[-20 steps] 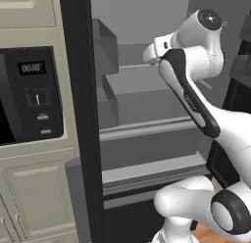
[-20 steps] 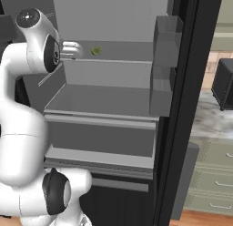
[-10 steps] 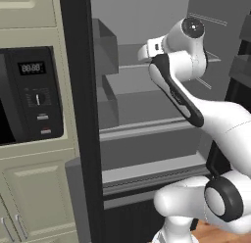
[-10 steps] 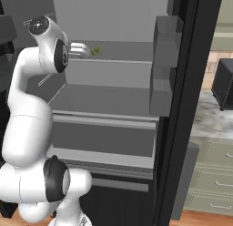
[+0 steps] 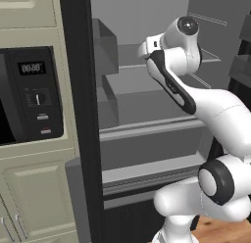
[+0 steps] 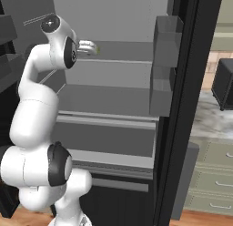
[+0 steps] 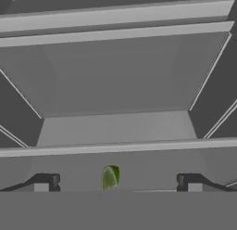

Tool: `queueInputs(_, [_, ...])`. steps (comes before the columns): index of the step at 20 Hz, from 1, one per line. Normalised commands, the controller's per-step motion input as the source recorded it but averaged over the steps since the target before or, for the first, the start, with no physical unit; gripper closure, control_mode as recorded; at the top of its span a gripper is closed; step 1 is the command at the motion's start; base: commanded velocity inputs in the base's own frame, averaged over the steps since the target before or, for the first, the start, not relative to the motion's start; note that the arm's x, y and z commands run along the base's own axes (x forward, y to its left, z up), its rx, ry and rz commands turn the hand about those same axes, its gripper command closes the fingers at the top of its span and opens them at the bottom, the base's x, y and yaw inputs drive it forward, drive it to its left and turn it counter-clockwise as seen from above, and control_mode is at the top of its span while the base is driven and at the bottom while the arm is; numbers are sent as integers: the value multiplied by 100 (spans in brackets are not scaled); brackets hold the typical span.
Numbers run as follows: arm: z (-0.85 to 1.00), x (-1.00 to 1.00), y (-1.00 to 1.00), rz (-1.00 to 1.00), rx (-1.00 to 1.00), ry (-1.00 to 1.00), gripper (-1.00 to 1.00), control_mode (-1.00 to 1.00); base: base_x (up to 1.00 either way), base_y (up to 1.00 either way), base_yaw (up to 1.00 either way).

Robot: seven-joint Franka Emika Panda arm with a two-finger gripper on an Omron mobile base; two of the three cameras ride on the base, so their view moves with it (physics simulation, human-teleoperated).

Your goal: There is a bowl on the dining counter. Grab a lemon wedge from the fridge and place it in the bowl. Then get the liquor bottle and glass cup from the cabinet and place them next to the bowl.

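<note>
gripper (image 7: pixel 115 182): we see jaws spread wide, holding nothing
lemon wedge (image 7: pixel 110 177): between fingertips, on fridge shelf (image 7: pixel 115 127)

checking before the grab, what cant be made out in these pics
- Lemon wedge: in the hand view its lower part is cut off by the grey band; in the right base view it is a small green speck beside the pincer.
- Pincer in the left base view: hidden behind the arm's wrist.
- Bowl, bottle, cup: outside every frame.
</note>
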Motion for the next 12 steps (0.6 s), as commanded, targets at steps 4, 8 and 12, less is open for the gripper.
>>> queueInputs(4, [-14,39,-18,0,-4,3,-100,-100,0,0,0])
queueInputs(8, [-24,31,-2,-1,-9,4,-100,-100,0,0,0])
queueInputs(12, [-8,26,0,0,-4,0,-100,-100,0,0,0])
